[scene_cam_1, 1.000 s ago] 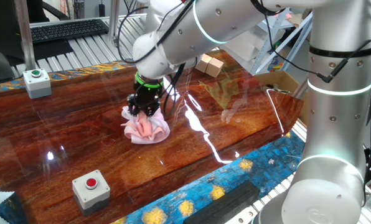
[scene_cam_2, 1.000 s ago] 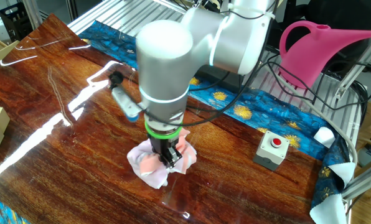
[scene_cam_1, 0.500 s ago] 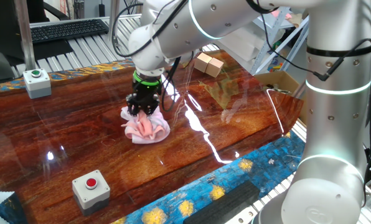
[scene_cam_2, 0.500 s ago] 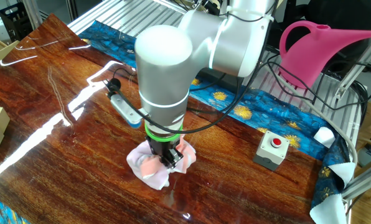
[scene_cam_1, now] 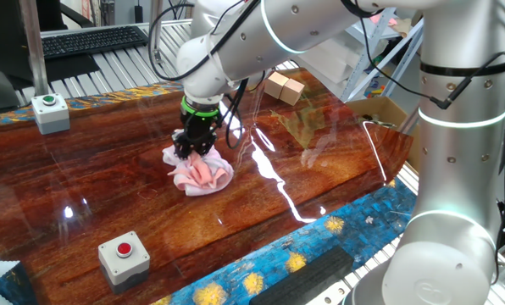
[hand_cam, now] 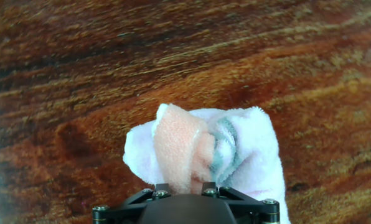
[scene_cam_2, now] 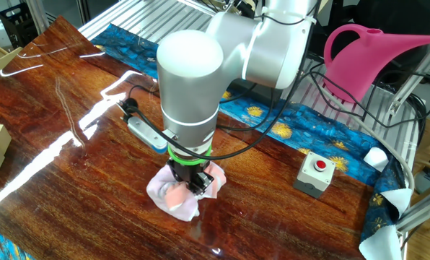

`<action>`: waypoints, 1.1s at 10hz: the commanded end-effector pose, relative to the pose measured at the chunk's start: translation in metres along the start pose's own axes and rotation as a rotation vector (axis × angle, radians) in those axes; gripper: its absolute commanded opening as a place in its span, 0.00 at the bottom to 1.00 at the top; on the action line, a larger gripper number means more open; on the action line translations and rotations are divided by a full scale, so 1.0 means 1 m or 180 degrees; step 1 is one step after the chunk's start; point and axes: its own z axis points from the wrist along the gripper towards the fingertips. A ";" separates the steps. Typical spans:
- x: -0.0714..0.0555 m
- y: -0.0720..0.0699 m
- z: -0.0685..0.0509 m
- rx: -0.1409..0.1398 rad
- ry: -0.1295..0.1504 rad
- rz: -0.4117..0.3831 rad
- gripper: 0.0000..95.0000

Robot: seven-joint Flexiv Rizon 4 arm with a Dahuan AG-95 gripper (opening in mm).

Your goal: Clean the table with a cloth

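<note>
The gripper (scene_cam_1: 193, 146) points straight down onto the cloth (scene_cam_1: 201, 172), its jaws drawn narrow and clamped on a bunched ridge of the pink and white fabric, which it presses against the glossy reddish-brown table (scene_cam_1: 108, 186). In the hand view the pinched fold rises between the jaws, peach in the middle with white terry on both sides and a grey-green streak to the right.

Against the frame a second ago, the hand stays over the same patch of wood, but the wrist has rolled: in the other fixed view the small blue-tipped module on the side of the wrist (scene_cam_2: 144, 131) has swung lower and further across the front of the arm. The cloth has twisted along with it, so its outline now lies a little more to the left in one fixed view, and the loose lobe that spread to the right has drawn in. The grip looks no wider or narrower than before.

The grey box with the red button (scene_cam_1: 124, 256) and the one with the green button (scene_cam_1: 50, 110) sit where they did, well apart from the cloth.
</note>
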 end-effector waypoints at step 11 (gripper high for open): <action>0.004 0.023 -0.002 0.0003 0.0047 0.0268 0.00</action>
